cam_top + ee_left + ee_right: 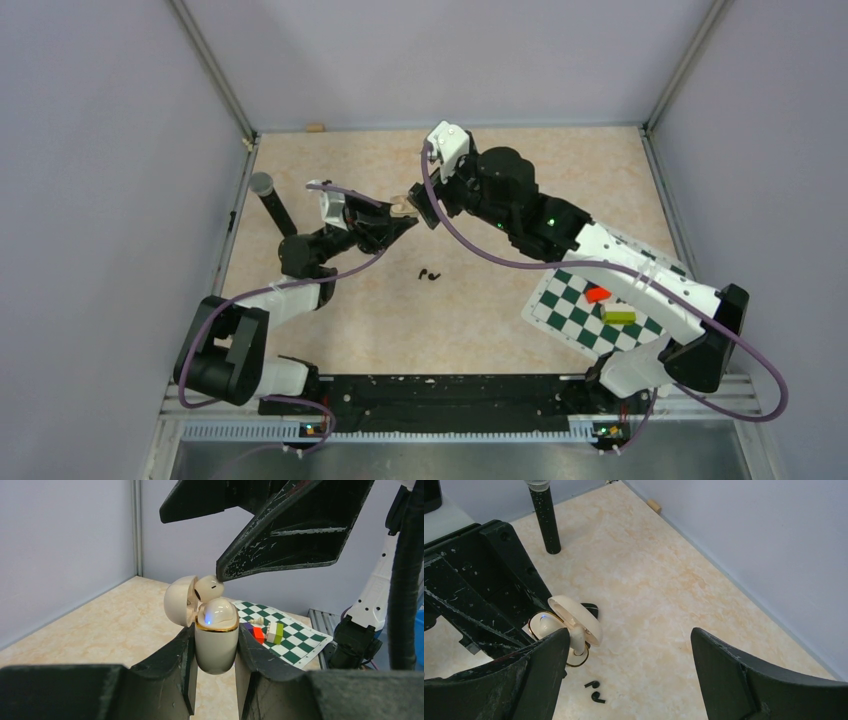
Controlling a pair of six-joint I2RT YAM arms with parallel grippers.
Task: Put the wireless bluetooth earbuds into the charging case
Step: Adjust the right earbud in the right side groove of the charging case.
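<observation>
From the top view you can hardly see the case (400, 207): both grippers crowd over it and only a cream sliver shows. In the right wrist view, one right gripper (631, 635) finger cuts off its lower half. In the left wrist view, its base shows in full between the left gripper's (215, 636) fingers (177, 660).

Your left gripper is pinching the cream, gold-rimmed case by its sides, above the counter (450, 330), at about 11 o'clock from the counter's middle. The case stands upright with its long axis vertical in the left wrist view. Its lid (179, 600) is swung open toward 9 o'clock there, and a blue light (208, 621) glows just above the rim.

Your right gripper is spread wide. One fingertip (222, 575) sits against a rounded cream piece (209, 587) at the case's mouth; what that piece is, you cannot tell.

The two black buds (430, 272) lie side by side on the counter, at 5 o'clock from the case and apart from both grippers. They are too small to tell which way they point.

A black post (272, 205) stands at 9 o'clock. A chequered board (560, 300) lies at 4 o'clock.
</observation>
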